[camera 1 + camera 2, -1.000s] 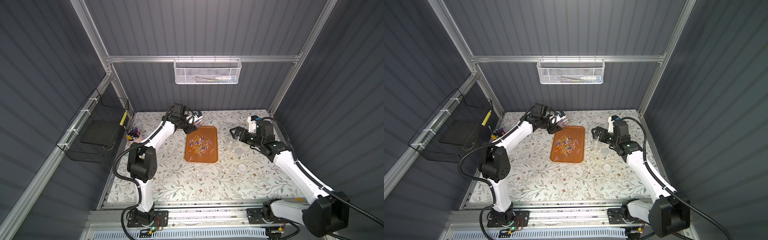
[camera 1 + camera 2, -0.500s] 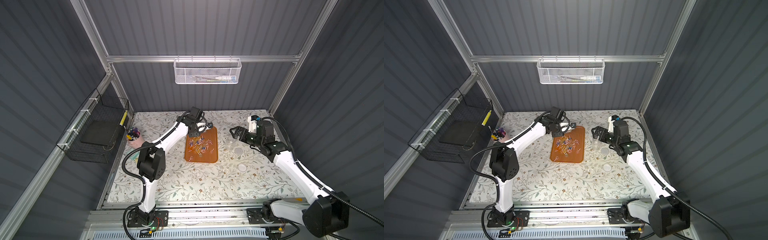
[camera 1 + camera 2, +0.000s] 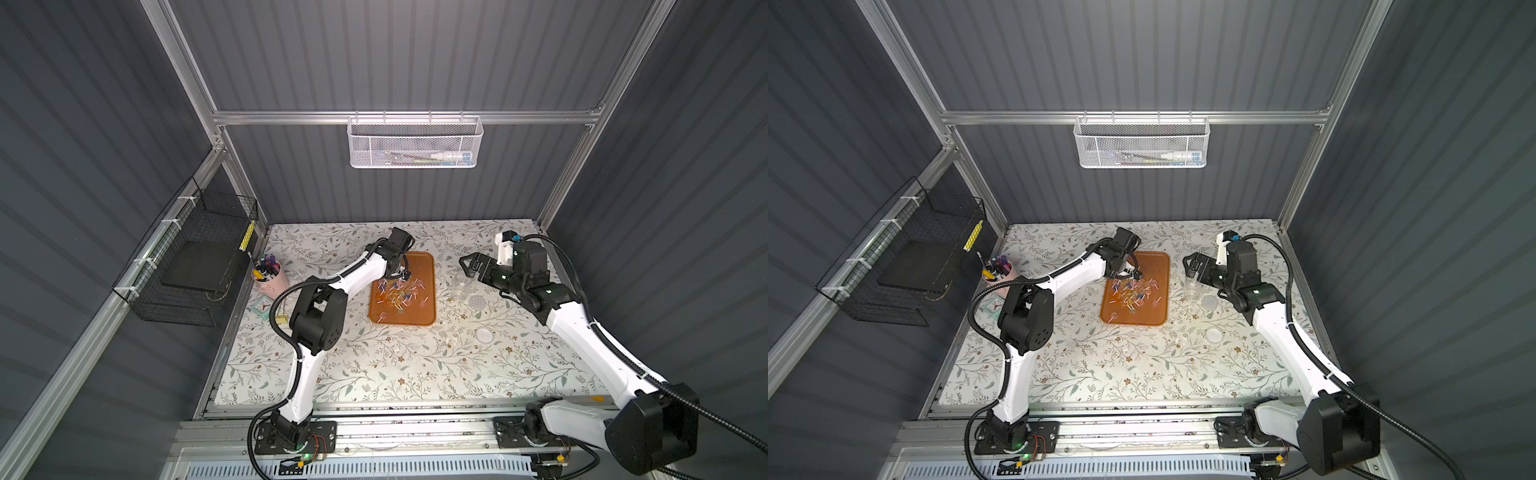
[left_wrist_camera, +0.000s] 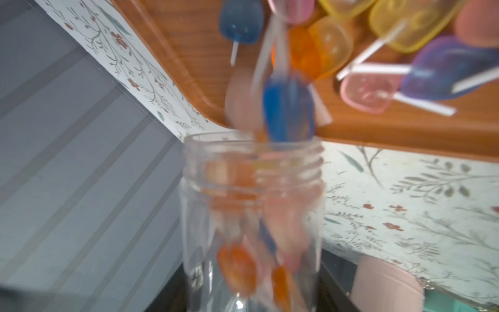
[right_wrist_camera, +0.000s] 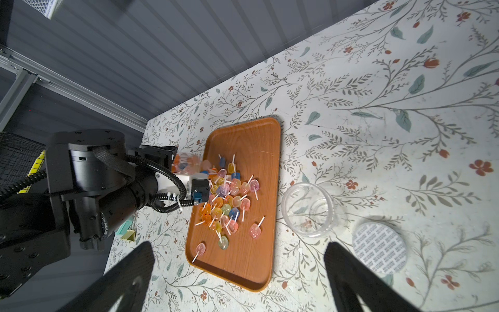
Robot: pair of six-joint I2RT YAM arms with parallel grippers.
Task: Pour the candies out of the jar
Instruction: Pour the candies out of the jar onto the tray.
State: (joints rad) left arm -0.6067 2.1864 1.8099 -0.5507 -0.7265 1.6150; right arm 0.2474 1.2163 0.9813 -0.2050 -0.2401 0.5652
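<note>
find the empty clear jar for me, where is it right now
In both top views the empty jar stands upright on the table just right of the orange tray, with the round white lid beside it.

The left hand (image 3: 1130, 272) hangs over the far left corner of the orange tray (image 3: 1156, 259), its jaws too small to read. The candies (image 3: 1133, 294) lie heaped on the tray's far half, with a few strays nearer the front. Right of the tray, the right hand (image 3: 1191, 266) hovers with jaws spread just beyond a clear jar (image 3: 1192, 289) standing on the floral desk (image 3: 1100, 374). A patterned round lid (image 3: 1209, 302) lies beside it.
</note>
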